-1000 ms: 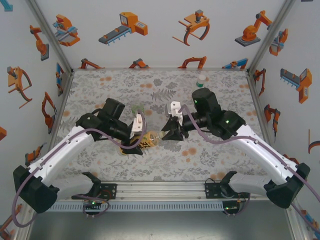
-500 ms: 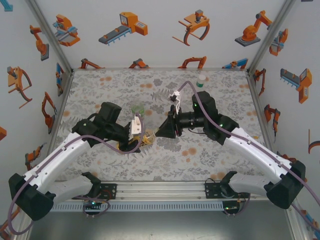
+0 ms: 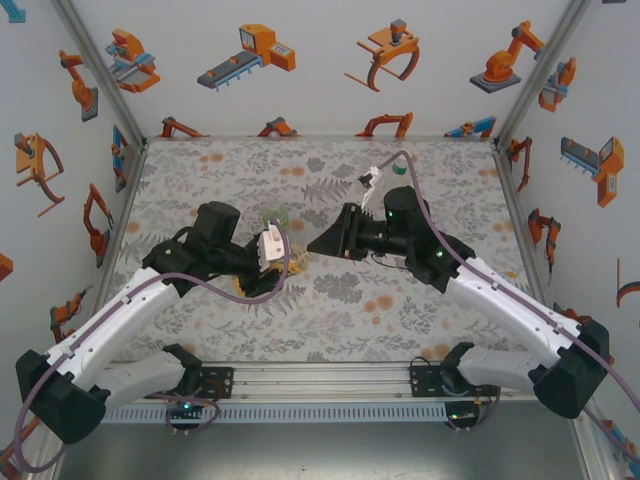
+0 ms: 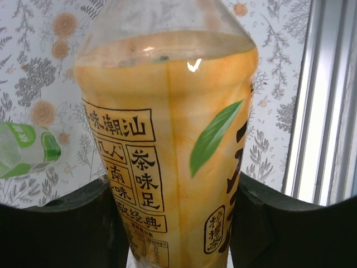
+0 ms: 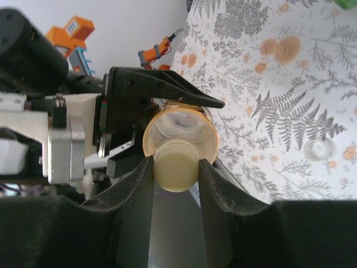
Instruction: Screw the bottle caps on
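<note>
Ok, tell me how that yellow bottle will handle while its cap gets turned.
The yellow bottle looks empty, so probably light for its size. Its round, glossy body may twist in the left gripper as the cap turns. Laid down, it would likely roll.

The middle of the desk (image 3: 200, 170) is blocked. The left gripper (image 3: 284, 268) and right gripper (image 3: 322, 245) stand nose to nose there. The left jaws are clamped on the yellow bottle (image 4: 167, 139) and the right jaws on the cap (image 5: 175, 165) at its mouth, so nothing can pass between them. Just above the left gripper in the top view, the green bottle (image 3: 275, 216) narrows the way behind it. The two arms fence off the lower left and lower right corners.

Bare floral surface lies at upper left, along the upper centre, and in the lower centre strip before the front rail (image 3: 320, 378). At upper right the clear bottle (image 3: 402, 160) stands near the back wall. A clear round thing shows at the right of the right wrist view, apart from the jaws.
</note>
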Robot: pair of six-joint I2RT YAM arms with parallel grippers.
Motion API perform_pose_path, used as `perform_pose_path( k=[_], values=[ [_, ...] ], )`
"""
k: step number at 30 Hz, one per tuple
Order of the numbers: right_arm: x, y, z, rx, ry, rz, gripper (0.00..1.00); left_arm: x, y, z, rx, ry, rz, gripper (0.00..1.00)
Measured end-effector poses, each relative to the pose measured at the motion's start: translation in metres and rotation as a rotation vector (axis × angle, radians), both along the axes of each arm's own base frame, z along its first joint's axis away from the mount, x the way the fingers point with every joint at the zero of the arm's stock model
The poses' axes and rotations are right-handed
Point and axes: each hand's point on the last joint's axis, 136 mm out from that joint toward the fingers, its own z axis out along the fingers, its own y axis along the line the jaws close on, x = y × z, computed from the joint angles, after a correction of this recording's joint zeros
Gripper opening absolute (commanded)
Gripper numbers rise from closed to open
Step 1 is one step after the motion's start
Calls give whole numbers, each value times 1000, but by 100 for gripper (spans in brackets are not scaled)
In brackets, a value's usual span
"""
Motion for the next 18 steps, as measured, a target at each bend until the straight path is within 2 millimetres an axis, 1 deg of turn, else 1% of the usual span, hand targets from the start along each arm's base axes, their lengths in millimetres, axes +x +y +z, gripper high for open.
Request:
perform_pose_path(
  k=[5,7,8,10,12,16,18],
  values=[
    [6,2,-11,6,100,-36,0,4,4,-6,23,4,31,0],
    [7,1,-12,2,107,-44,22,4,3,-7,25,8,32,0],
    [7,1,-12,-1,108,-46,27,4,3,-7,24,9,32,0],
    [7,0,-10,-8,99,-47,36,4,2,-6,19,8,28,0],
    [7,-3,-7,-18,88,-48,43,5,0,-4,8,2,22,0],
    [10,-13,1,-39,43,-47,59,4,-7,2,-24,-12,-3,0],
    [13,-19,8,-48,17,-41,61,4,-8,3,-29,-11,-9,0]
  ],
)
